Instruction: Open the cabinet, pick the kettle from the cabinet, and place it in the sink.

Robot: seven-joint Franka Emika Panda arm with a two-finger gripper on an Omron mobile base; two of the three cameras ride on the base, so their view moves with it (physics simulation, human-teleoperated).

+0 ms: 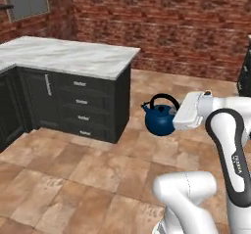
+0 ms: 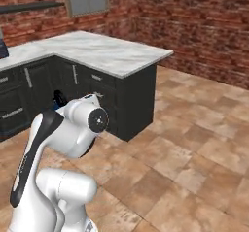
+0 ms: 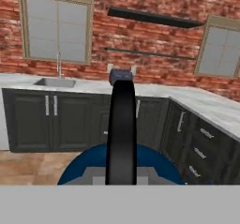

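Counter of white marble at far left in left base view, set over low black cabinets with short silver handles. Brick wall behind, tan tile floor below. Further right, kettle: round, dark blue, black loop handle arched on top, short spout pointing left toward the cabinets. Hangs clear of the floor, level with the lower drawers, just right of the counter's end. Touching its right side, the white hand of the arm, which rises from lower right.

Right base view: same counter corner at left and centre, arm in front at lower left, a sliver of blue kettle barely visible behind the arm's elbow joint; hand hidden.

Hand view, left to right: window on the brick wall, thin chrome faucet beneath it, sink sunk in the marble counter at upper left, well apart from the kettle. At centre, black kettle handle running straight up from the bottom, blue dome of the body spreading to either side below. Gripper clenched on that handle, fingertips themselves hidden by the grey band along the bottom. Small dark object on the counter right behind the handle's top, too blurred to name. Dark shelf high on the wall, second window at right, drawers along the right-hand counter run.
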